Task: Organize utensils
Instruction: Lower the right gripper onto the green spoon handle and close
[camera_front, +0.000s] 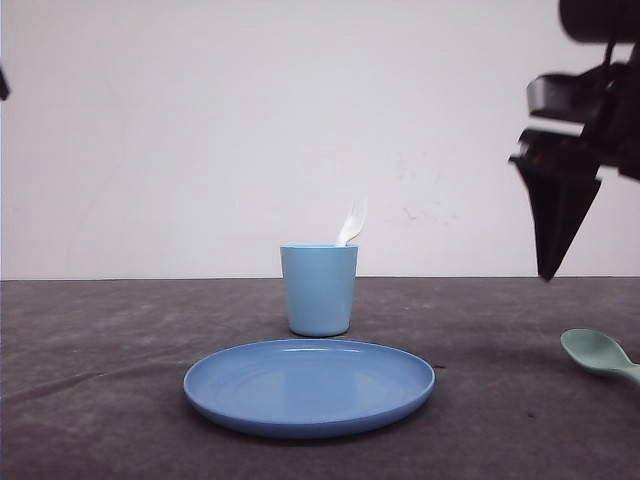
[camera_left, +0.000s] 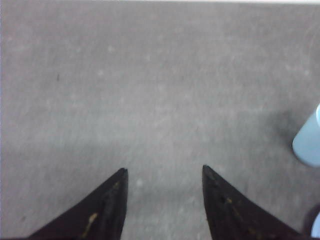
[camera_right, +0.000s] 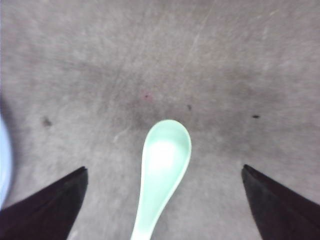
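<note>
A light blue cup (camera_front: 319, 289) stands upright near the middle of the dark grey counter (camera_front: 100, 340), and a white fork (camera_front: 352, 224) leans inside it, tines up, poking above the rim toward the right. Just in front of the cup lies a round blue plate (camera_front: 309, 385), flat on the counter and bare; from the front I cannot tell whether plate and cup touch.

Over on the right, the pale mint-green spoon (camera_front: 598, 354) lies on the counter, bowl facing up, its handle running off toward the right edge. It sits well apart from the plate and cup.

The right end effector (camera_front: 549, 272) hangs in the air above the counter, its dark fingers pointing down, higher than the spoon and a little to its left in the front view. In the right wrist view its fingers (camera_right: 50, 207) stand wide apart with the spoon (camera_right: 162, 170) lying between them on the counter below, untouched; the end effector is open and holds nothing.

In the left wrist view the left end effector (camera_left: 165, 172) is also open, its two dark fingertips (camera_left: 107, 210) spread with bare counter between them. The edge of the blue cup (camera_left: 308, 144) shows off to one side there, clear of the fingers.
</note>
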